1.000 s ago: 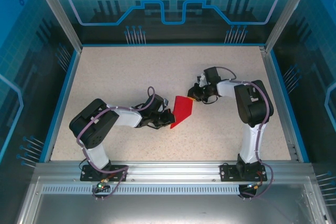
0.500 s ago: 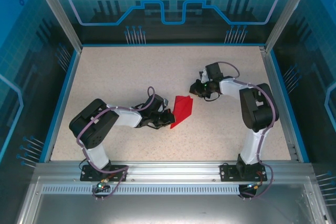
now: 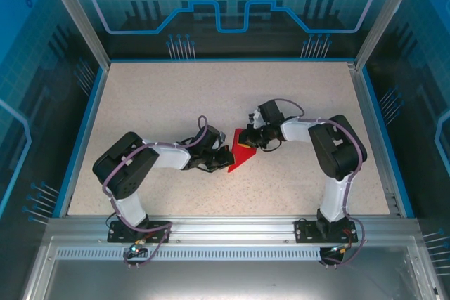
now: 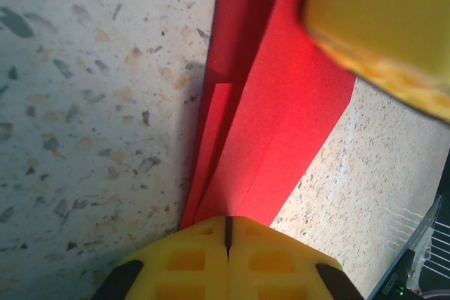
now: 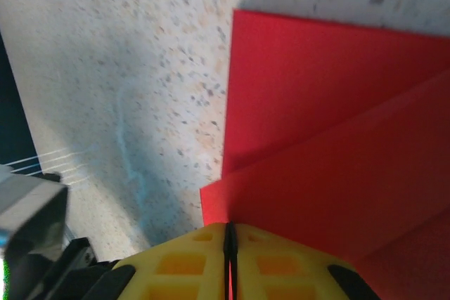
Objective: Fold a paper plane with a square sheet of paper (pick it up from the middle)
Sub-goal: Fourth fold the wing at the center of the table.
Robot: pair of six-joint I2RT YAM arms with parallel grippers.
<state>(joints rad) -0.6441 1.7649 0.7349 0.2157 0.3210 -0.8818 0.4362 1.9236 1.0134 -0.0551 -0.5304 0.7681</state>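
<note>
- The left gripper (image 3: pixel 226 160) has its fingers (image 4: pixel 190 258) pressed together on the narrow end of the paper plane (image 3: pixel 241 157). In the left wrist view the red layers taper straight into the seam between the two yellow pads.
- From the left fingers, the paper plane (image 4: pixel 281 117) fans out ahead as a long red wedge with a crease running away from the fingertips. A narrower folded strip lies along its left side.
- A yellow pad of the right gripper (image 4: pixel 380 26) shows at the far end of that wedge, over the paper and well ahead of the left fingertips.
- The right gripper (image 3: pixel 247 140) sits at the wide end of the paper, opposite the left one. Its fingers (image 5: pixel 281 261) are closed pad to pad, leaving only a thin dark seam.
- In the right wrist view the paper plane (image 5: pixel 316 103) spreads ahead and to the right of those fingertips in overlapping layers. One red corner reaches the pads just left of the seam, but I cannot tell whether a layer is nipped between them.
- Speckled tabletop (image 5: pixel 140 54) lies bare ahead and to the left of the right fingers, and also to the left of the left fingers (image 4: pixel 91 103).
</note>
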